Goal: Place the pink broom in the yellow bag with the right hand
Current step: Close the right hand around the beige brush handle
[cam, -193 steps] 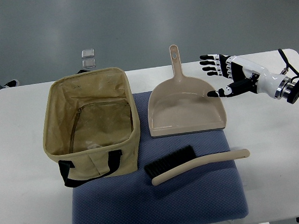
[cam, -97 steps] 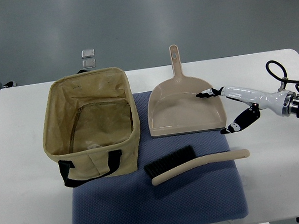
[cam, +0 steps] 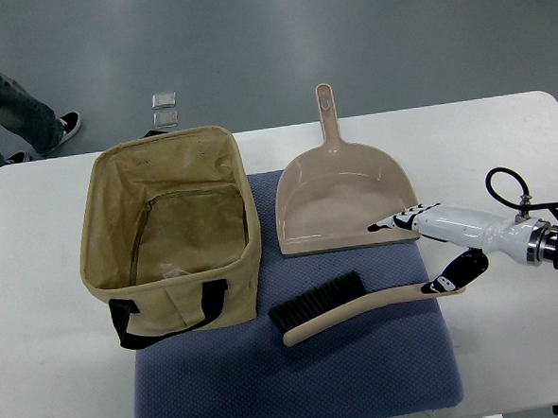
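Note:
The broom (cam: 361,305), pale beige-pink with black bristles, lies on the blue mat (cam: 299,378) in front of the dustpan. Its bristle head points left and its handle runs right. My right hand (cam: 424,252) comes in from the right edge and hovers over the handle's right end. The thumb tip (cam: 445,283) sits right at the handle end and the other fingertips (cam: 389,225) reach over the dustpan's front right corner. The fingers are spread and hold nothing. The open yellow bag (cam: 172,234) stands at the left, with black handles at its near side.
A beige-pink dustpan (cam: 343,200) lies behind the broom with its handle pointing away. The white table (cam: 515,346) carries everything. A person's legs and shoes (cam: 27,115) stand on the floor at the far left, beyond the table. Two small squares (cam: 165,107) lie on the floor.
My right hand has come down and toward me, from the dustpan's right rim to the broom handle's right end. A person has moved further into view at the upper left.

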`<state>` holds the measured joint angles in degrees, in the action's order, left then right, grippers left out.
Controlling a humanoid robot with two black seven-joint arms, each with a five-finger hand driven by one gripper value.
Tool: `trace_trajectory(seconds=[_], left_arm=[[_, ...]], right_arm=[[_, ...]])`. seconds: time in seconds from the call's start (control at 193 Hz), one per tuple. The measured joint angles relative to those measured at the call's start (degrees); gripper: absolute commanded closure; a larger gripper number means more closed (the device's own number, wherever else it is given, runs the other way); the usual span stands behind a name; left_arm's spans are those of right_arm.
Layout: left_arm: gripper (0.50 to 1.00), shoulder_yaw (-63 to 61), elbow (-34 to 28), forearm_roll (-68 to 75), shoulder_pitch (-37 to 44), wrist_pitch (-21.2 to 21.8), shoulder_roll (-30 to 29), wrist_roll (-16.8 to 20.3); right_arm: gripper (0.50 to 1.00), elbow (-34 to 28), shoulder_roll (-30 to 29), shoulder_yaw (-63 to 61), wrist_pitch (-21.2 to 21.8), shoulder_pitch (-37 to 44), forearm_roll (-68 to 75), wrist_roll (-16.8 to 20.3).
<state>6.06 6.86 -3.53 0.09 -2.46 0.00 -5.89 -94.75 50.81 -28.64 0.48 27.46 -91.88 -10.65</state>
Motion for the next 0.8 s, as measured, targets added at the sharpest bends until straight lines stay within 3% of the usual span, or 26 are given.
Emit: trace_trajectory(seconds=[0.274, 0.59, 0.802], left_arm=[[0.500, 0.00, 0.00, -0.02, 0.00, 0.00, 0.00, 0.00], [0.500, 0.00, 0.00, -0.05, 0.00, 0.00, 0.00, 0.00], [0.500, 0.00, 0.00, -0.04, 0.00, 0.00, 0.00, 0.00]], right_arm=[[0.626, -1.62, -0.23, 3.12, -0.54, 0.04, -1.86, 0.77], [0.691, -1.20, -2.08, 6.34, -6.37, -1.73, -4.02, 6.18], [0.738, -1.05, -3.20, 6.72, -7.30, -2.76, -4.45, 10.27]])
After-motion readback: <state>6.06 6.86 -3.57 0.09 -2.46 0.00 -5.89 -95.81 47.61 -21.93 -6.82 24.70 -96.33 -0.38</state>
